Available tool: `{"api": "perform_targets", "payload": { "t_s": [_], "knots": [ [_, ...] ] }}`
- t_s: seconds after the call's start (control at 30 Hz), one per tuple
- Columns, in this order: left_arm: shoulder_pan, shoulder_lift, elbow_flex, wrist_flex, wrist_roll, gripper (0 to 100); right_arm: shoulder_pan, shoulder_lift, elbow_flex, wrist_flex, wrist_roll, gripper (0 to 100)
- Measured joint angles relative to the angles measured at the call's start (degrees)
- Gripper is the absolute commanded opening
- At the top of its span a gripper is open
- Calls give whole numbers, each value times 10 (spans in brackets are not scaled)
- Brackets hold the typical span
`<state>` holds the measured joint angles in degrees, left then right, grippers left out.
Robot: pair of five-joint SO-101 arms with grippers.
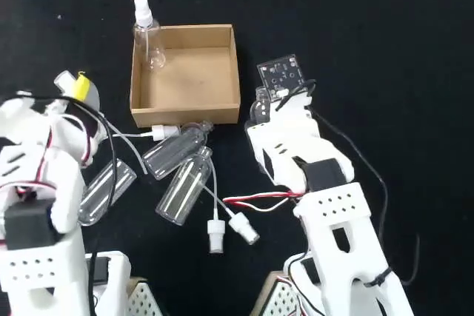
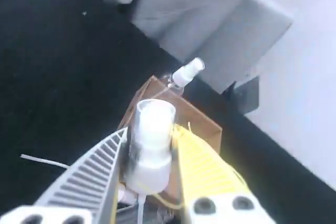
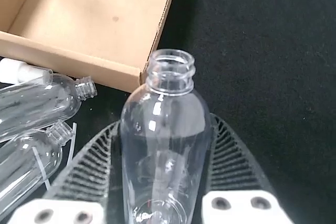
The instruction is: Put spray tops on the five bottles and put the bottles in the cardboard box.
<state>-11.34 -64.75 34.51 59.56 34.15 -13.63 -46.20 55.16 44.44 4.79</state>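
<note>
Clear bottle [image 3: 168, 77], clamped by ribbed right gripper [image 3: 165, 129]

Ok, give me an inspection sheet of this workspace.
Surface: black table.
Job's things: cardboard box holds one capped bottle; three open bottles lie outside it; three loose spray tops nearby.
Clutter: nothing seen.
Grippers: left gripper shut on a spray top; right gripper shut on an uncapped bottle.
Cables: red and white wires at the right arm; black cable on the table.
Surroundings: grey covering beyond the table.
</note>
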Motion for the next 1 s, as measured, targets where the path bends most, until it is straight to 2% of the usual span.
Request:
{"api": "perform_targets", "payload": {
  "t_s": [0.17,0.5,0.73,1.0],
  "knots": [
    [0,-49,68,-45,21,29,0,0,0,0,4,93],
    [-1,-111,115,-50,77,29,-1,0,0,0,4,92],
    [-62,-171,178,-91,132,29,-1,-39,26,0,4,92],
    [-69,-244,253,-153,139,29,-18,-98,54,0,4,92]
  ]
}}
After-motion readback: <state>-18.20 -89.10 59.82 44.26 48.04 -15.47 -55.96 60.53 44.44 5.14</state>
